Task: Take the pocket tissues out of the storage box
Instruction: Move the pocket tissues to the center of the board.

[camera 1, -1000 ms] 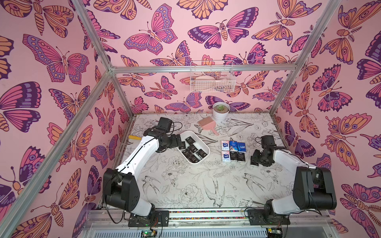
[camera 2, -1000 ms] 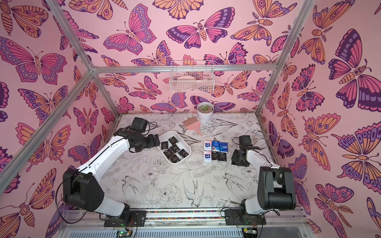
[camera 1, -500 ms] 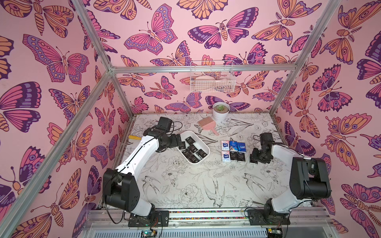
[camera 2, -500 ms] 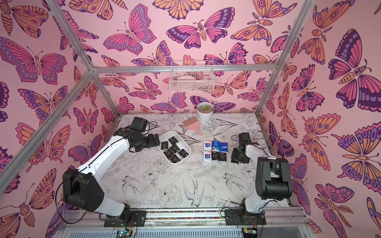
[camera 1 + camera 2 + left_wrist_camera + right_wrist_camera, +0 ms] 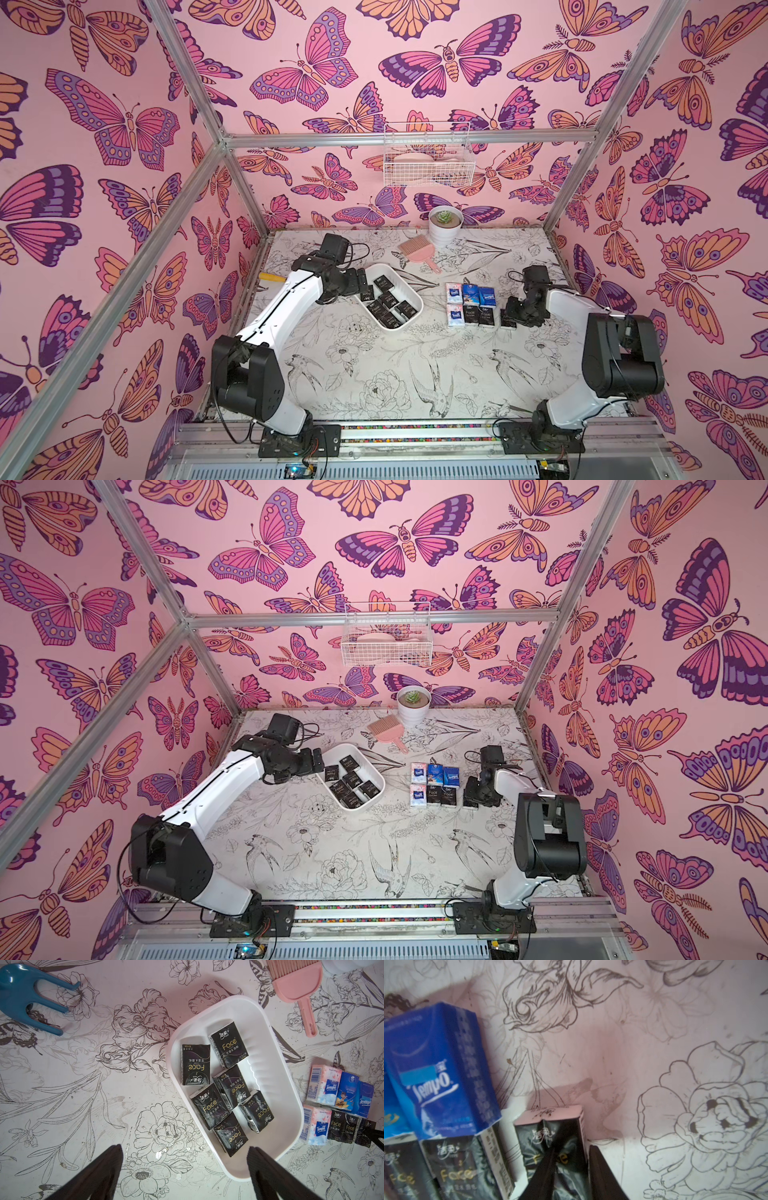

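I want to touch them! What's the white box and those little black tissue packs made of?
The storage box looks like smooth, glossy white plastic: light glints off its floor. The black tissue packs seem wrapped in thin shiny plastic film, creased at the folded ends; the tissue inside is hidden.

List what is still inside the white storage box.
Six black pocket tissue packets lie flat inside the storage box, clustered toward one long side, some overlapping at the edges. The rest of the floor shows bare. Whether anything lies beneath the packets cannot be seen.
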`<state>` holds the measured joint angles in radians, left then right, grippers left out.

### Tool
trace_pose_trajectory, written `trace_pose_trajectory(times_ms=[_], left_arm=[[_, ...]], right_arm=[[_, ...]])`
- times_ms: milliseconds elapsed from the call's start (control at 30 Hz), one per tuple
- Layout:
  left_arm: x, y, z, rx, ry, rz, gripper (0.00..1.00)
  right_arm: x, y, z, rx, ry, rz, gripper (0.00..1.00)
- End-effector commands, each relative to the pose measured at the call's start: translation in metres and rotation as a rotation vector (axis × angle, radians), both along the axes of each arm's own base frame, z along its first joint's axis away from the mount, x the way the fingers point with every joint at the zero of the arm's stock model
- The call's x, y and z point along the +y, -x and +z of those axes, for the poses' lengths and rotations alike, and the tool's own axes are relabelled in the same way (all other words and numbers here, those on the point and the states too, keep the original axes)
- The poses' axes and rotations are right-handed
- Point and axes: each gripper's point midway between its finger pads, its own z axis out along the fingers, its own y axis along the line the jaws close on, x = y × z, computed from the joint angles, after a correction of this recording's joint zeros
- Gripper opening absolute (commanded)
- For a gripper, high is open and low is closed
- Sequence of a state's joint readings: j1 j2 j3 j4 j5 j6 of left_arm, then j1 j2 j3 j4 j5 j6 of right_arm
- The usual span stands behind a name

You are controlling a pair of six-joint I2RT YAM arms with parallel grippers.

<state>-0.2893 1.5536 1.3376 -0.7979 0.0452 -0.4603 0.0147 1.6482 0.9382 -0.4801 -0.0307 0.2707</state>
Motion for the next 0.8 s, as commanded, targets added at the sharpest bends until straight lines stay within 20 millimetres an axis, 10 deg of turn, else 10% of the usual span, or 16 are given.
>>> trace_pose_trajectory(times_ms=[0, 767], left_arm=[[-0.001, 0.003, 0.001, 0.012, -0.013, -0.012, 1.00], [0.000, -0.003, -0.001, 0.022, -0.030, -0.003, 1.00]], right_arm=[[-0.011, 0.001, -0.011, 0.065, 0.070, -0.010, 0.31], [0.015, -0.043, -0.014, 0.050, -0.036, 0.114, 0.33]])
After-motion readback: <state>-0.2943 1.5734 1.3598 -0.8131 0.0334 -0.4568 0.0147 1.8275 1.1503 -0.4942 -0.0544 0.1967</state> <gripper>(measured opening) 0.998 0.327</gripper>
